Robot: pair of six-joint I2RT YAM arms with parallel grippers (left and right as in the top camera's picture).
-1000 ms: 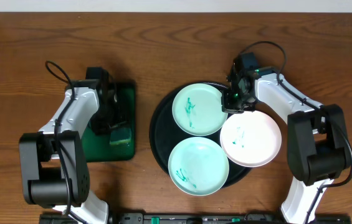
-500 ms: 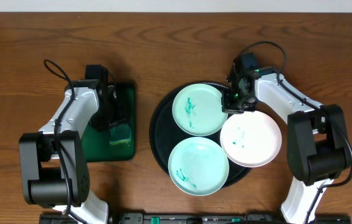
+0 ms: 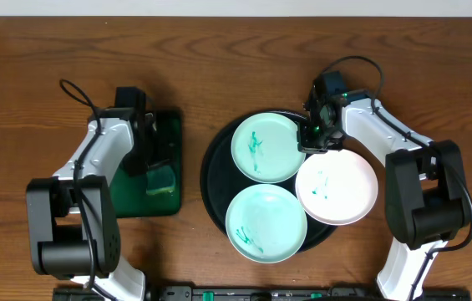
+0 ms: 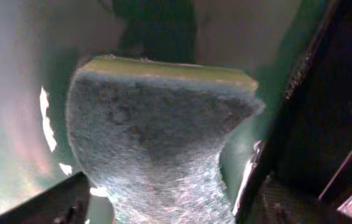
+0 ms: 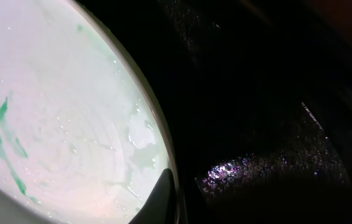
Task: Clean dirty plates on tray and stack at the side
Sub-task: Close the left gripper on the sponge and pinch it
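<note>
At the left of the overhead view, the left gripper hangs low over the green tray. Its fingers are open around the sponge, which lies on the tray, so the wiping tool is not held yet.

In the middle, the black tray carries the upper mint plate and the lower mint plate, both teal-smeared. The white plate overhangs its right rim.

The right gripper sits at the upper plate's right edge. One fingertip shows against the rim, probably to steady or lift it, but whether it clamps I cannot tell. Nothing is stacked on the bare tabletop yet.
</note>
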